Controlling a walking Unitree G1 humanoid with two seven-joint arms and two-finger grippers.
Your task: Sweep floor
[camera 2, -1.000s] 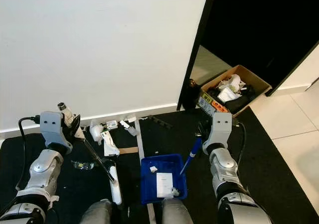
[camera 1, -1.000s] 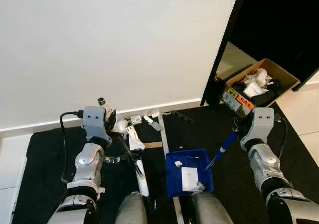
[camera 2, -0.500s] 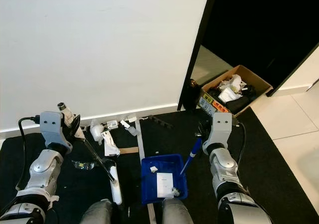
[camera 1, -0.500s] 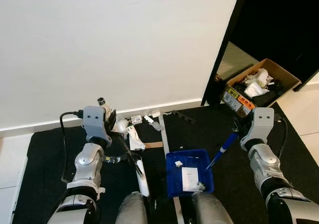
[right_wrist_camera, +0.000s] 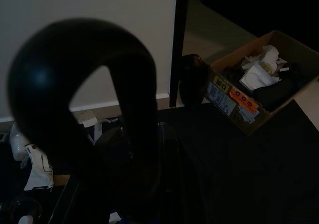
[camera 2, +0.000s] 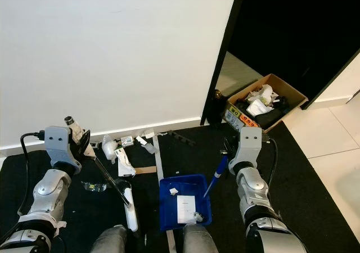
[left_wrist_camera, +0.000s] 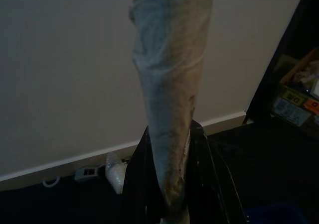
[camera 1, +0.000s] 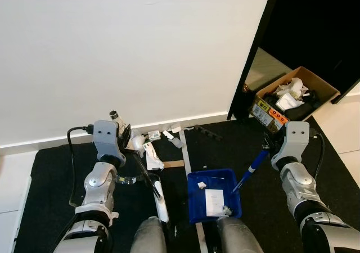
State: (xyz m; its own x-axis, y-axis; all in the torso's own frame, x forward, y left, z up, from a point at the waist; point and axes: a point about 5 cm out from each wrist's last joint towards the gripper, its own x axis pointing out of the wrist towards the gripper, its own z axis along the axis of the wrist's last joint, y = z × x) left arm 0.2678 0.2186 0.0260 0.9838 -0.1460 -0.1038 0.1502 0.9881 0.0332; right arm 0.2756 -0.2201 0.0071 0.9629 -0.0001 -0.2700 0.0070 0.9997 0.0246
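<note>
White wall [camera 1: 140, 50] fills the upper left of the frame; dark doorway upper right with a cardboard box [camera 1: 292, 98] of rubbish at its foot. Black floor mat [camera 1: 50, 180] spans the lower frame.

Blue dustpan [camera 1: 214, 194] sits lower centre, already holding a few white scraps. Its blue handle [camera 1: 251, 168] slants up to the right pincer [camera 1: 269, 147], which is clamped on it. The right wrist view is dark, so the grip there is judged from the head view.

Left pincer [camera 1: 127, 140] at centre-left is closed on the broom handle [camera 1: 143, 171]; the pale broom head [camera 1: 161, 202] lies on the mat just left of the dustpan. In the left wrist view the fingers [left_wrist_camera: 137, 184] flank a cloth-wrapped shaft.

Litter [camera 1: 152, 146], white scraps and wrappers, is bunched by the skirting at centre, above the broom head; a clear piece [camera 1: 126, 180] lies by the left arm.

Likely step: gathering litter toward the pan. To do it well, reach the head past the pile, drag low and steady toward the pan lip, and keep the pan flat on the mat.
</note>
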